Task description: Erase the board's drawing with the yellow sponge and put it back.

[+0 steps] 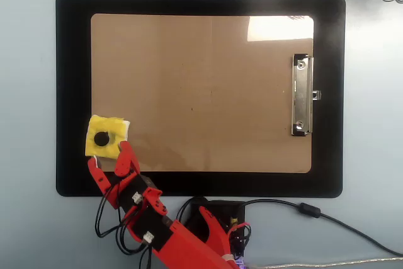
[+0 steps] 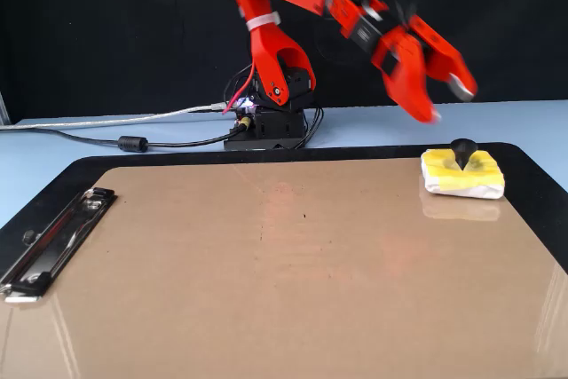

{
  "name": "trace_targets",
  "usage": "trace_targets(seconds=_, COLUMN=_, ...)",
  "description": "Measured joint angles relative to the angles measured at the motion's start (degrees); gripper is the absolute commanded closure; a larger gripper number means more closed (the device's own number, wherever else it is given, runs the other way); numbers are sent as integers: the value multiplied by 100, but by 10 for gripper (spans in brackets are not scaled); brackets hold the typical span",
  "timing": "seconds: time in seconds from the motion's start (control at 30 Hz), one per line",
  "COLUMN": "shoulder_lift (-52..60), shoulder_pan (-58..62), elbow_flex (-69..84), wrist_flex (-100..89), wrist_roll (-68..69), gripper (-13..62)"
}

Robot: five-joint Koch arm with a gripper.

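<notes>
in the overhead view the board (image 1: 201, 92) lies on the mat (image 1: 72, 92), clip (image 1: 301, 95) at right, the sponge (image 1: 105, 137) straddling its lower-left edge.

No lettering, brand, number or sign can be read anywhere in either view; the board (image 1: 201, 92) carries no print on its brown face, only a few faint dark specks near its middle, too small to make out as any character; its metal clip (image 1: 301, 96) shows no legible stamp; the yellow sponge (image 1: 106, 137), at the board's edge opposite the clip, bears no label; the red arm beside the board has small white parts on it, but nothing on them is legible at this sharpness.
</notes>
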Motion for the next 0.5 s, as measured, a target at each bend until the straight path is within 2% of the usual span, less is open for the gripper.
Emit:
trace_targets(seconds=0.13, shoulder_lift=800, shoulder_pan=703, elbow_flex=-923, wrist_flex=2742, wrist_roll=105, gripper=161)
trace_targets(seconds=0.27, shoulder_lift=835, shoulder_pan=2531, elbow_flex=-1169, wrist_flex=4658, wrist_roll=1406, gripper=163)
trace_targets(seconds=0.4, shoulder_lift=896, shoulder_pan=4359, elbow_flex=-870, wrist_flex=5001, wrist_roll=2892, gripper=163)
trace_targets(seconds=0.5, shoulder_lift=940, shoulder_pan=5019, elbow_flex=62, wrist_flex=4896, wrist_roll=3349, gripper=161)
